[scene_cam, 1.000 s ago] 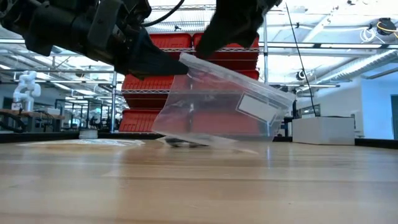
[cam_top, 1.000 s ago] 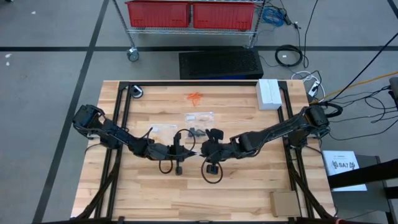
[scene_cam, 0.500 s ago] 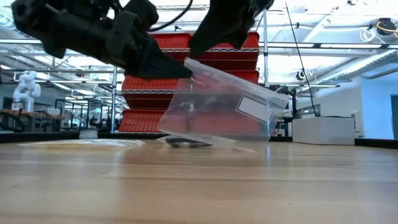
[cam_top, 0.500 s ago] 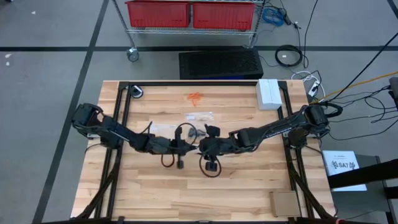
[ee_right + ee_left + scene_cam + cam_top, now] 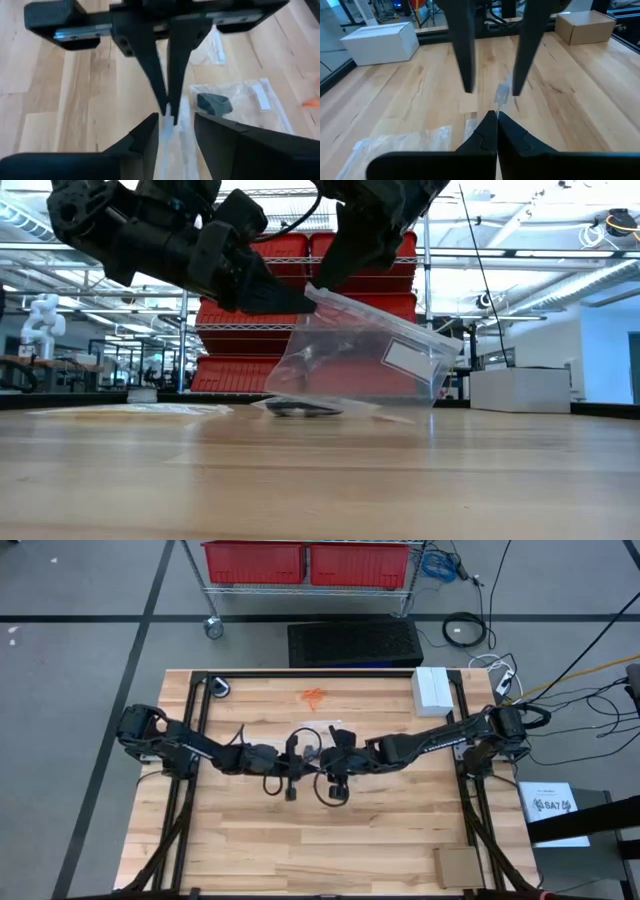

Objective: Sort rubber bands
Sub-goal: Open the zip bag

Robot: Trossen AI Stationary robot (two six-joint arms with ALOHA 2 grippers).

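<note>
A clear plastic bag (image 5: 365,358) hangs at the table's middle between my two grippers. My left gripper (image 5: 495,116) is shut on its top corner. My right gripper (image 5: 176,125) comes down from above, open, one finger on either side of that same edge and of the left fingertips; whether it touches the bag I cannot tell. Orange rubber bands (image 5: 314,696) lie loose on the wood near the far edge. Black rubber bands (image 5: 212,103) sit inside a second clear bag lying flat just beyond the grippers. A third clear bag (image 5: 322,727) lies to the left of it. My left gripper pinches the bag's top corner (image 5: 312,292) between its two fingertips (image 5: 167,102). The fingers come nearly level from the table's left. The bag hangs tilted below them, its lower edge (image 5: 340,402) close to the table; whether it rests there I cannot tell.
A white box (image 5: 432,690) stands at the far right and a cardboard box (image 5: 458,865) at the near right corner. Black cable loops (image 5: 330,790) hang under both wrists. The near half of the table is bare wood.
Both grippers have gone together toward the table's far edge, carrying the clear bag along. The bag has kept hanging tilted from its top corner, and the left gripper has stayed shut on it.
</note>
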